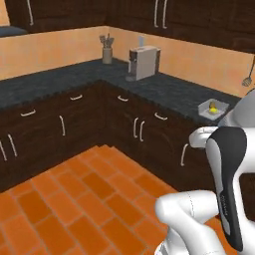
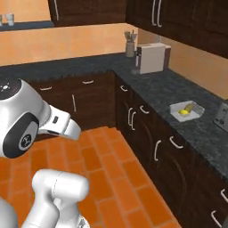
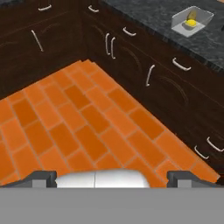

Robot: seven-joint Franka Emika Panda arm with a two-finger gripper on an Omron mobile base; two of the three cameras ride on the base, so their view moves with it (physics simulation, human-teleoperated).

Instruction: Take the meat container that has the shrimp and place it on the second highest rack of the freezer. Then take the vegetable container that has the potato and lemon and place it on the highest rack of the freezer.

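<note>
A clear vegetable container (image 1: pixel 211 108) (image 2: pixel 187 110) (image 3: pixel 192 21) sits on the dark stone counter, near its front edge. Inside it lies the yellow lemon (image 3: pixel 190 22) (image 2: pixel 183 112); a tan shape beside the lemon looks like the potato (image 2: pixel 189 107). My gripper (image 3: pixel 113 179) hangs high over the orange tiled floor, far from the container. It is open, its two dark fingertips (image 3: pixel 41 178) wide apart with nothing between them. The shrimp container and the freezer with its racks are out of view.
An L-shaped counter (image 1: pixel 164 89) (image 2: pixel 156 89) runs over dark wooden cabinets (image 3: pixel 144 74). On it stand a coffee machine (image 1: pixel 143 62) (image 2: pixel 151 58) and a utensil holder (image 1: pixel 107 52) (image 2: pixel 130 46) in the corner. Orange floor tiles (image 3: pixel 87 122) spread below my hand.
</note>
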